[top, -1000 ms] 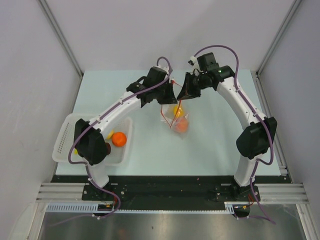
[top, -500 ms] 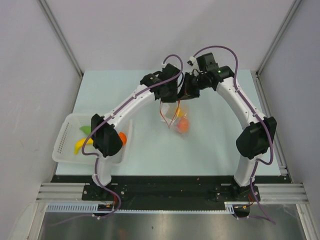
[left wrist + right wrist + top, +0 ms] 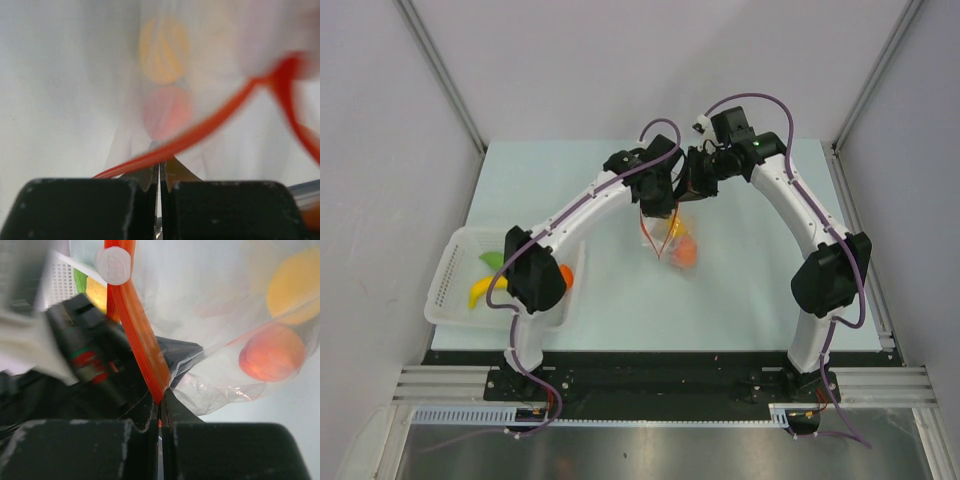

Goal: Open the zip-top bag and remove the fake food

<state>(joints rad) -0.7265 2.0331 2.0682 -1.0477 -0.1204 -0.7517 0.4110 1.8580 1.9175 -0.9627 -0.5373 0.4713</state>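
The zip-top bag (image 3: 667,238) hangs above the table's back middle, held by my right gripper alone. My left gripper (image 3: 657,207) is shut on nothing, its tips reaching past the red-orange zip strip (image 3: 200,135) into the bag's mouth. My right gripper (image 3: 693,190) is shut on the strip (image 3: 142,350), just below the white slider (image 3: 114,266), jaws (image 3: 160,409) tight together. Fake food sits in the bag: a yellow piece (image 3: 677,226) and an orange piece (image 3: 684,253), also blurred in the left wrist view as yellow (image 3: 164,50) and orange (image 3: 167,112).
A white mesh basket (image 3: 448,270) stands at the table's near left with a yellow banana (image 3: 480,292), a green piece (image 3: 492,260) and an orange piece (image 3: 566,274). The left arm's elbow (image 3: 528,275) hangs over the basket's right side.
The left arm swung right, bringing its wrist closer to the right gripper and uncovering the banana and green piece in the basket. The bag still hangs in about the same place.
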